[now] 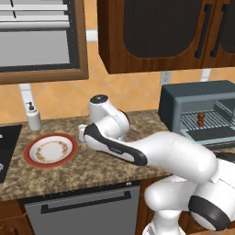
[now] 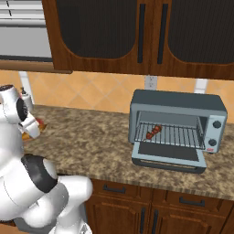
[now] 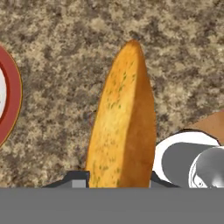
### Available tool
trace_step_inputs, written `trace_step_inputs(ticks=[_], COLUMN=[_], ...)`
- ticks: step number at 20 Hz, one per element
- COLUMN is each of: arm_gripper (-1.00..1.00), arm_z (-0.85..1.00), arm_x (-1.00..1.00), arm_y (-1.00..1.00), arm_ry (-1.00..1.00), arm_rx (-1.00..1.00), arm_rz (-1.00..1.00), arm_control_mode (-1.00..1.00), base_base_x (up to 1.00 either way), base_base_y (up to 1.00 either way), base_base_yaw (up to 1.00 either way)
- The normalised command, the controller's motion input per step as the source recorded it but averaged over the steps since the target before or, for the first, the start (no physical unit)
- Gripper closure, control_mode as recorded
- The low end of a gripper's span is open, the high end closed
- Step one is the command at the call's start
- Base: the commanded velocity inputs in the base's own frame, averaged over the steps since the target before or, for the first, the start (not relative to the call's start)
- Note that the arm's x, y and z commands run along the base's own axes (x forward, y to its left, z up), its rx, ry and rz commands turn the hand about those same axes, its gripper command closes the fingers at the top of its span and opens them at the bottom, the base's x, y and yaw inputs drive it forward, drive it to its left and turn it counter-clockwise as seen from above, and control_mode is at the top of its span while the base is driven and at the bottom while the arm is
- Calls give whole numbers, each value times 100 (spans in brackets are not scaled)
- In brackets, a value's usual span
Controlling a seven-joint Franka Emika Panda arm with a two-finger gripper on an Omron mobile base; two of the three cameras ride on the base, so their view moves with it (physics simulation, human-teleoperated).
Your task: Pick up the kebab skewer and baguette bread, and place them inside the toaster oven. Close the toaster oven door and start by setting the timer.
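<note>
We've got a speckled brown granite counter [image 1: 69, 172] here. On it sits a red-rimmed plate [image 1: 50, 149] with a soap bottle [image 1: 32, 115] just behind, and well off to the right the toaster oven [image 2: 177, 129], door [image 2: 168, 156] dropped open.

One toaster oven [image 2: 177, 130] stands on the one speckled counter [image 2: 91, 146], its one drop-down door [image 2: 168, 156] lying open. One wire rack [image 2: 170, 135] sits inside, carrying one kebab skewer [image 2: 153, 132]. There is one baguette bread [image 3: 124, 127] piece, seen in the hand view. One red-rimmed plate [image 1: 50, 149] lies on the counter, and one white soap dispenser [image 1: 32, 116] stands behind it. One wall outlet [image 2: 150, 82] shows on the tiled wall. On the toaster oven's side panel are two round knobs [image 2: 217, 124]. One dishwasher [image 1: 85, 212] front sits below the counter.
</note>
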Motion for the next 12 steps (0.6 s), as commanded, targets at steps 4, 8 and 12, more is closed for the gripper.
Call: trace_step_inputs(ticks=[4,8,12], arm_gripper=[100,100,100], arm_z=[73,51,38], arm_x=[-10,-1,-14], arm_y=[-100,-100,-100], arm_ry=[7,4,0], arm_rx=[0,0,0], arm_rz=[4,8,11], arm_control_mode=[-100,-100,-100], base_base_x=[0,0,0], base_base_y=[0,0,0], base_base_yaw=[0,0,0])
